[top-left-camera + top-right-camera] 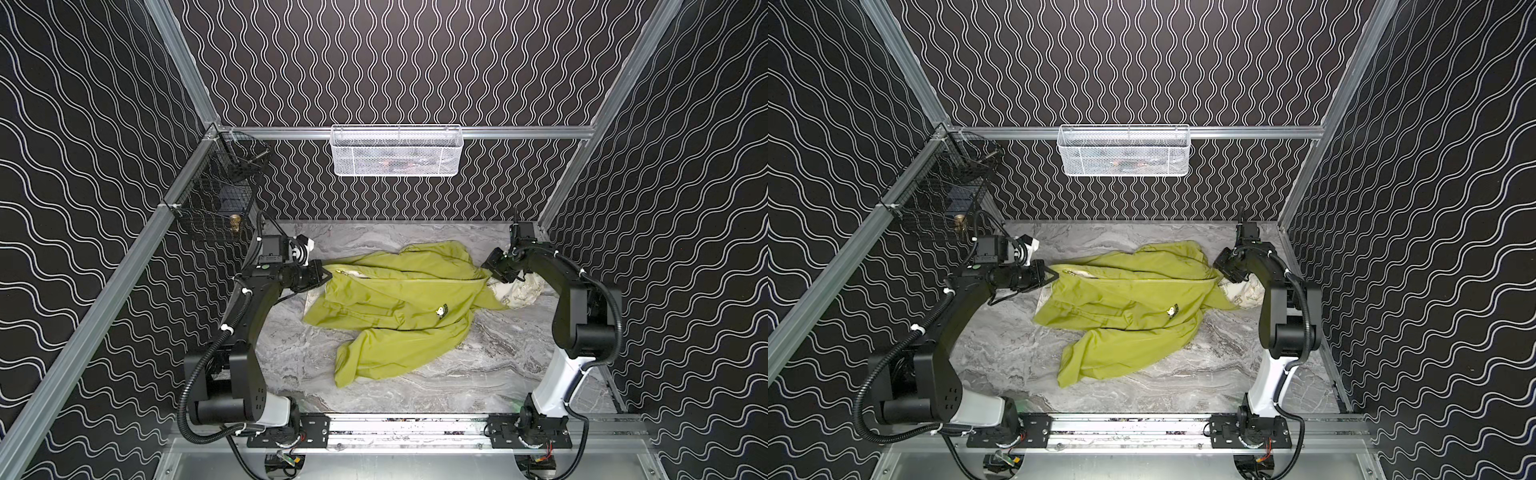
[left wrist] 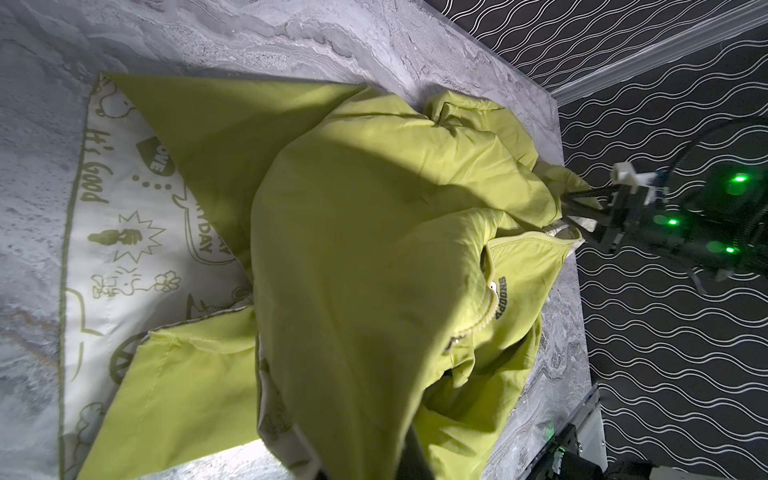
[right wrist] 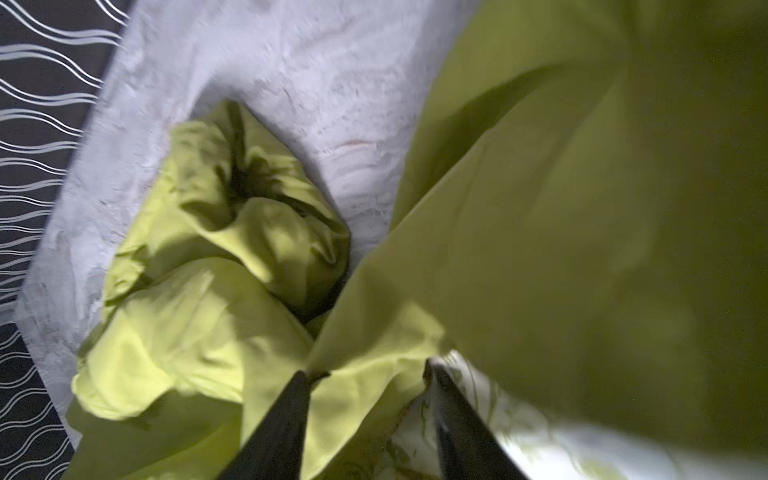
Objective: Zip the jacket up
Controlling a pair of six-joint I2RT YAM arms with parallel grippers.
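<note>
Here the middle of the table (image 1: 457, 374) is covered by the jacket (image 1: 399, 307), with its hem toward the left arm and its hood toward the right. The hem end is pinched by the left gripper (image 1: 326, 277), whose jaws are closed on the cloth, and the front is drawn fairly straight from there. At the collar end the right gripper (image 3: 366, 369) is seen with jaws apart; green cloth lies loose between them and nothing is clamped. The zip (image 1: 415, 281) is still undone along most of the front, though its top is hidden. The release is judged best finished by drawing the right fingers straight back, so that no fold is snagged, while the hem is held taut.
</note>
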